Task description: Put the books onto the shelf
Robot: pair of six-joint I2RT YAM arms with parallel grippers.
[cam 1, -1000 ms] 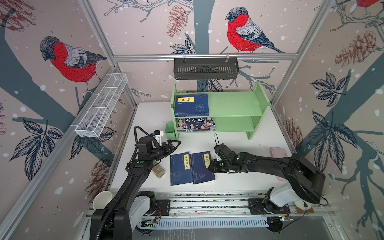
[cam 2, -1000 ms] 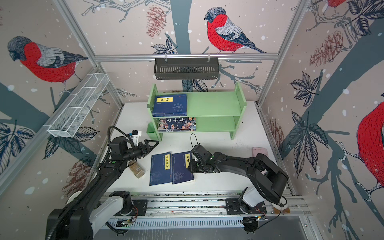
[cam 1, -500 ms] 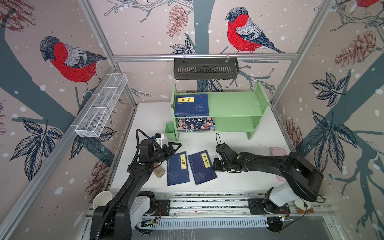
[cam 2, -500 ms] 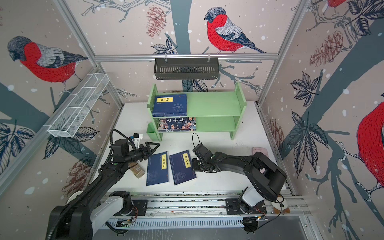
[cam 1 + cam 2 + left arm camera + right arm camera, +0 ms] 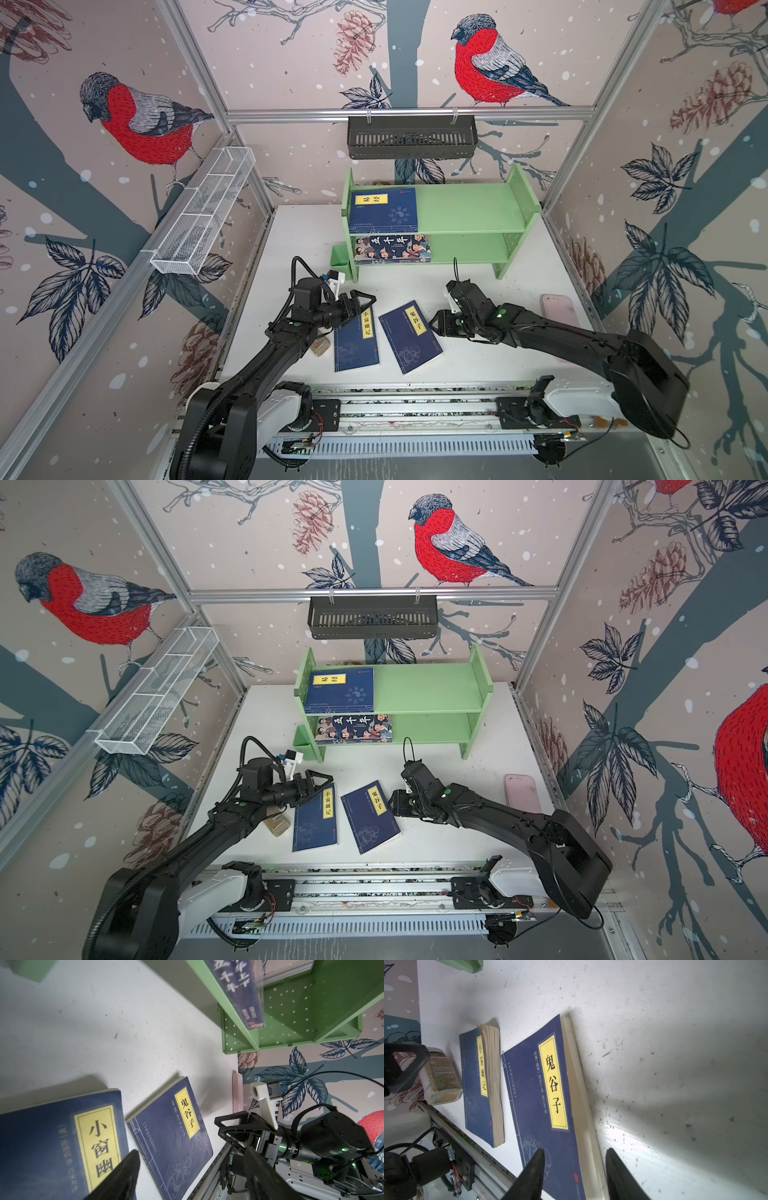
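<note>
Now both claws released: left claw (image 5: pixel 361 304) over 12 o'clock end of 小窗幽记 book (image 5: pixel 355 343); right claw (image 5: pixel 574 1154) straddles 3 o'clock edge of 鬼谷子 book (image 5: pixel 409 337). Both flat on counter (image 5: pixel 478 368), 6 o'clock of shelf (image 5: pixel 469 208).

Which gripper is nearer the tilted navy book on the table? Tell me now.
Right. The right gripper sits at the tilted book's right edge; the left gripper hovers over the neighbouring book's far end.

Robot lab test cell: aluminium frame (image 5: pixel 409 111) at upper centre, bird-print wall panels (image 5: pixel 137 120), 2 arms (image 5: pixel 266 361) on a rail (image 5: pixel 415 409) at bottom.
</note>
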